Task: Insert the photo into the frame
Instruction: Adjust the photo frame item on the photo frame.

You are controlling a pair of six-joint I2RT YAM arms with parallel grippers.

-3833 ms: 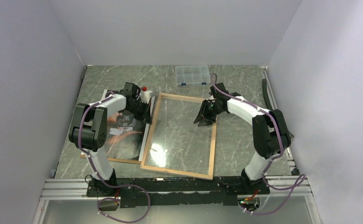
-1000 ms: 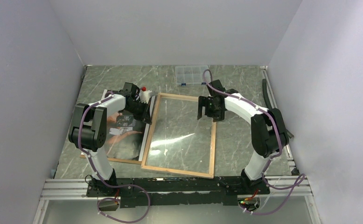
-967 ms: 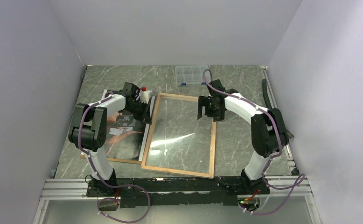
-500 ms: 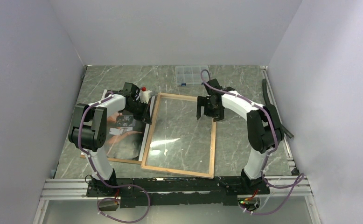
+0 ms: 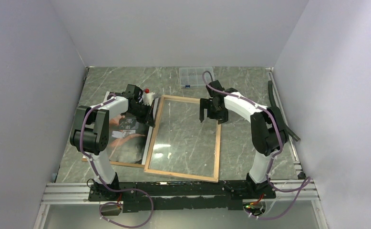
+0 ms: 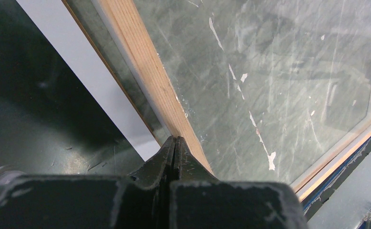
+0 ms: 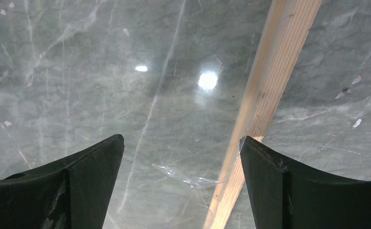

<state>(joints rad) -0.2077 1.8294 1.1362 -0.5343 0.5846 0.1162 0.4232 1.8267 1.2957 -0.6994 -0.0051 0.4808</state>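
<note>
The frame (image 5: 154, 138) lies flat mid-table, its light wood back up and the marble showing through its clear pane. Left of it lies the photo (image 5: 124, 138), dark side up, with the frame's left bar beside its right edge. My left gripper (image 5: 148, 113) is shut, and its fingertips (image 6: 175, 139) rest against the wood bar (image 6: 140, 62) with nothing between them. Above the frame's far right part, my right gripper (image 5: 211, 113) hangs open. In the right wrist view its jaws (image 7: 181, 143) straddle the pane and the right bar (image 7: 274, 76), gripping nothing.
A brown backing board (image 5: 112, 163) sticks out under the photo. A small clear compartment box (image 5: 196, 76) stands at the back. A white item with a red top (image 5: 147, 91) sits by the left wrist. A scrap of clear film (image 7: 186, 177) lies on the pane.
My right gripper has lifted off the pane, turned its jaws downward, shifted slightly left and opened much wider. The left arm, frame and photo have not moved.
</note>
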